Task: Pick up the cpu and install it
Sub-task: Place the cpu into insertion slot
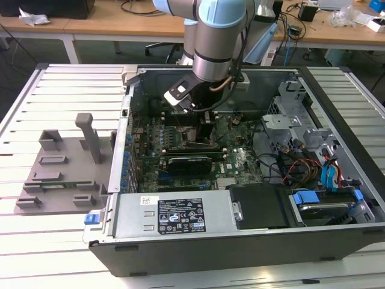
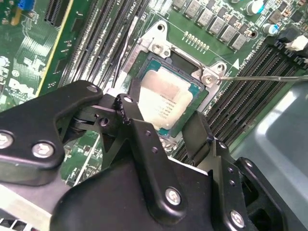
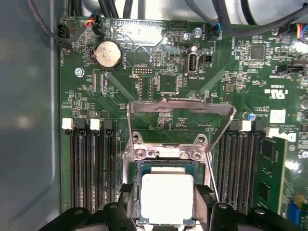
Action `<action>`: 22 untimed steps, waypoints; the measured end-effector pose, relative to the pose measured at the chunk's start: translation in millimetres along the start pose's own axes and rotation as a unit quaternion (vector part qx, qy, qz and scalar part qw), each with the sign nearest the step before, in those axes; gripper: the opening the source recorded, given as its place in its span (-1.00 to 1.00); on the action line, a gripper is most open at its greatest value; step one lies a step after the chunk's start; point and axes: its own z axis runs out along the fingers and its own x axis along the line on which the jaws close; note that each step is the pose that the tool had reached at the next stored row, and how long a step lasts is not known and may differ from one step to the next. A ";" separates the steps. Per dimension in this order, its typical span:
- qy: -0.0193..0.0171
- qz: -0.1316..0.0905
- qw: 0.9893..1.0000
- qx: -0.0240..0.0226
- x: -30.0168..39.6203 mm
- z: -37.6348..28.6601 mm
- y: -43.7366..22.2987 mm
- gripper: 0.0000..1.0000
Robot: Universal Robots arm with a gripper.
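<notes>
Seating step: gripper (image 2: 161, 114) is part open around the cpu (image 3: 166, 197), down in the socket (image 3: 166, 153); release seems to need it flat.

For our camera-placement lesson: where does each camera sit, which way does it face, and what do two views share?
Exterior view: off the arm, looking down into the open computer case; the arm shows.
First wrist view: on the wrist, facing straight down at the cpu; the gripper shows.
Second wrist view: on the wrist, slanting past the gripper at the cpu.
Shared: both wrist views show gripper and cpu.
</notes>
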 end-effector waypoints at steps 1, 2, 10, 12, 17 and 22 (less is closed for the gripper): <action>0.000 0.000 1.000 0.000 -0.1 -1.3 -0.1 0.23; 0.000 0.000 1.000 0.000 -0.2 -5.0 -0.4 0.23; 0.001 0.000 1.000 0.000 -3.0 -6.2 -0.8 -0.41; 0.001 0.000 1.000 0.000 -4.8 -6.1 -1.1 -0.65; 0.002 0.000 1.000 0.000 -8.9 -5.4 -1.4 -0.79; 0.017 -0.001 1.000 -0.001 -10.8 -1.9 -2.0 -0.79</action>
